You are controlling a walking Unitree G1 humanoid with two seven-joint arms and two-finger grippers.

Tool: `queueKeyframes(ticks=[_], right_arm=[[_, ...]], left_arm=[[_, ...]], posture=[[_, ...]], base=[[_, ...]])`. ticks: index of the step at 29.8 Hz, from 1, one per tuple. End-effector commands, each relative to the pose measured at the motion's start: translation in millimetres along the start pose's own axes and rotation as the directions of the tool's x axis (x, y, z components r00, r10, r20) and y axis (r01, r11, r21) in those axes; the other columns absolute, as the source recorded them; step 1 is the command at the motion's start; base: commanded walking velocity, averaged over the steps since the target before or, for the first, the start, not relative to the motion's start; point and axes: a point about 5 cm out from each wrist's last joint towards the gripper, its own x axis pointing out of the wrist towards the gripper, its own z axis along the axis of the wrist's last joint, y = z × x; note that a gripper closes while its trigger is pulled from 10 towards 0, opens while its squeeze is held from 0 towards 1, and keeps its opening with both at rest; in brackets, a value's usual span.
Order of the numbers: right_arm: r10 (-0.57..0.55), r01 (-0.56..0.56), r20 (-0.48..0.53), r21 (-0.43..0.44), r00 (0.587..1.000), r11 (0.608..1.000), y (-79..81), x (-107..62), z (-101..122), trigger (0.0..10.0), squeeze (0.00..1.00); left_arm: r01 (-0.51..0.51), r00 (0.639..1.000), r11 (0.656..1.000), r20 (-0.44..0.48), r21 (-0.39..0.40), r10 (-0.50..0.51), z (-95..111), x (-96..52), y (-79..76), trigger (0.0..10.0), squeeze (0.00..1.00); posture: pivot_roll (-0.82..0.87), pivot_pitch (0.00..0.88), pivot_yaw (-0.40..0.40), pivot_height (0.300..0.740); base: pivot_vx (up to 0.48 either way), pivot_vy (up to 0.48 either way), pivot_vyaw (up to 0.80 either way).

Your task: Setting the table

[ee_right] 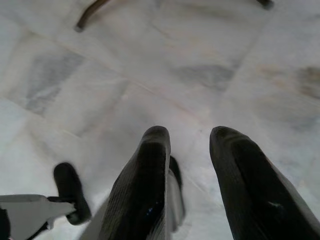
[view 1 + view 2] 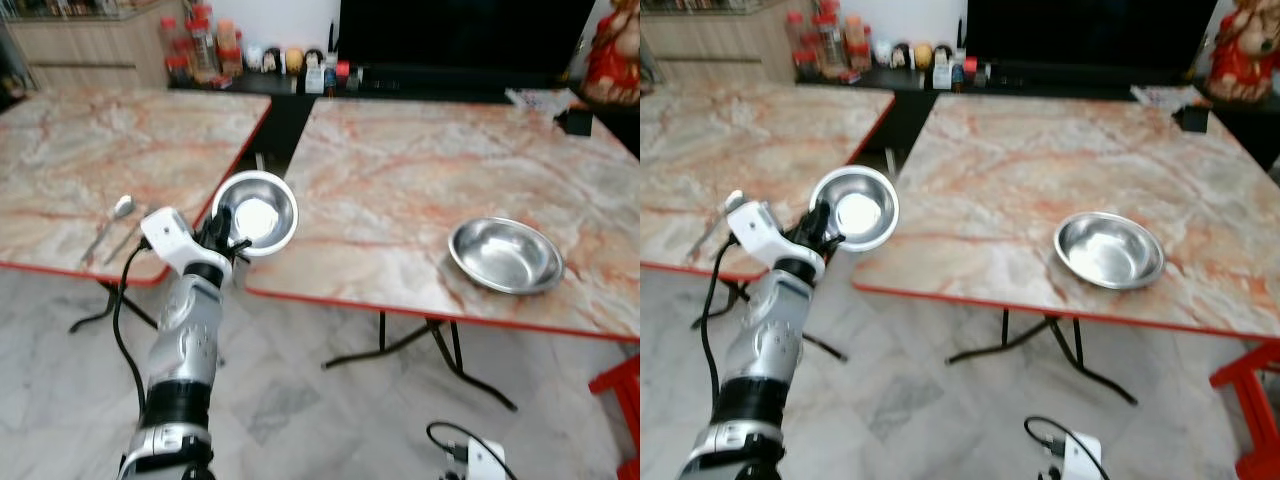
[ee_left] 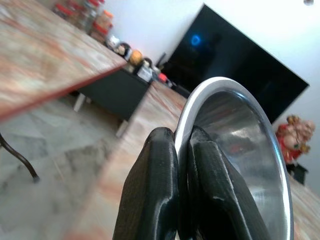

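1. Left pincer (image 3: 182, 150) is clamped tight on the rim of a steel bowl (image 2: 258, 213), holding it at the counter (image 2: 400, 170) edge.
2. Right pincer (image 1: 195, 145) hangs over the floor (image 1: 165, 65), fingers apart, holding nothing.
3. Second bowl (image 2: 505, 256) sits on that counter, well off to the left pincer's right.

Tables (image 2: 400, 170): beige marble pattern with orange veining, red edging. Both bowls (image 2: 257, 213) (image 2: 506, 255): shiny silver. Floor (image 2: 300, 410): pale grey-white marble. Left gripper (image 3: 182, 200): black fingers; arm silver

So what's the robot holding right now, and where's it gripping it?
The left gripper holds a steel bowl by its rim, one finger inside and one outside. The right gripper hangs open over the floor, holding nothing.
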Motion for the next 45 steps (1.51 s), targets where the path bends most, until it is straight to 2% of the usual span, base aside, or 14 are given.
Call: queueKeyframes(ticks=[1,11,22,29,36,45], right_arm=[[-0.018,0.018,0.002,0.001,1.0,1.0,-6.4,-0.4,0,10.0,0.0],[-0.018,0.018,0.001,-0.003,1.0,1.0,-7.0,-0.4,0,10.0,0.0],[-0.015,0.015,0.016,-0.018,1.0,1.0,-7.7,0.3,4,10.0,0.0],[-0.018,0.018,0.013,-0.027,1.0,0.999,-8.9,0.1,3,10.0,0.0],[-0.024,0.024,0.016,-0.021,1.0,0.999,-9.7,0.2,4,10.0,0.0],[-0.025,0.025,0.012,-0.005,1.0,1.0,-10.2,0.3,4,10.0,0.0]], left_arm=[[0.034,0.999,0.999,0.003,-0.002,-0.034,1,1.1,-9.6,10.0,0.0],[0.024,1.0,1.0,0.002,0.005,-0.024,2,-3.7,-4.3,10.0,0.0],[-0.028,0.999,0.999,0.047,0.045,0.026,19,-6.9,16.5,10.0,0.0],[-0.044,0.998,0.997,0.056,0.059,0.041,22,-8.6,20.4,10.0,0.0],[-0.084,0.994,0.995,0.075,0.062,0.08,28,-9.2,28.8,10.0,0.0],[-0.079,0.993,0.994,0.089,0.079,0.072,31,-7.6,27.6,10.0,0.0]], posture=[[-0.02,0.0,0.016,0.725],[-0.02,0.0,0.011,0.725],[-0.01,0.0,0.007,0.725],[-0.01,0.0,0.006,0.725],[-0.01,0.0,0.003,0.725],[-0.01,0.0,-0.005,0.725]], base=[[0.0,-0.345,0.0],[0.0,-0.344,0.0],[0.0,-0.345,0.0],[0.0,-0.335,0.0],[0.0,0.0,0.0],[0.0,0.0,-0.24]])
